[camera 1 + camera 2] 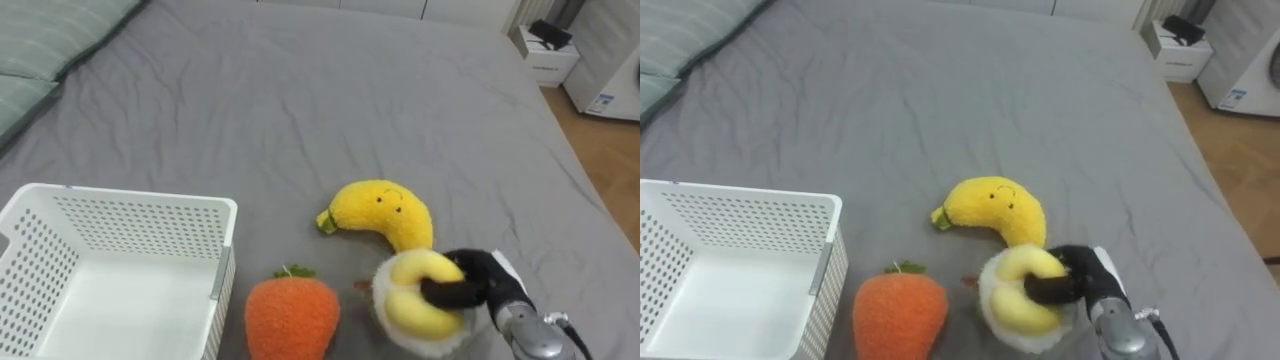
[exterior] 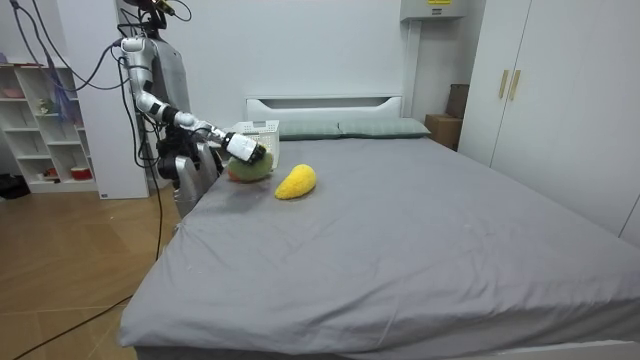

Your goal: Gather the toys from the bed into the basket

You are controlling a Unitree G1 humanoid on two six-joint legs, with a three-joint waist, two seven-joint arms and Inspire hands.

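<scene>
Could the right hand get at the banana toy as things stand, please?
Probably not yet: the banana lies just beside the right hand, but that hand is curled round a round yellow toy.

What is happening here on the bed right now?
The robot stands at the bedside. Its right hand has fingers curled round a round yellow and white plush toy. A plush banana and a plush carrot lie on the grey bed next to it. A white basket stands on the bed left of the carrot.
</scene>
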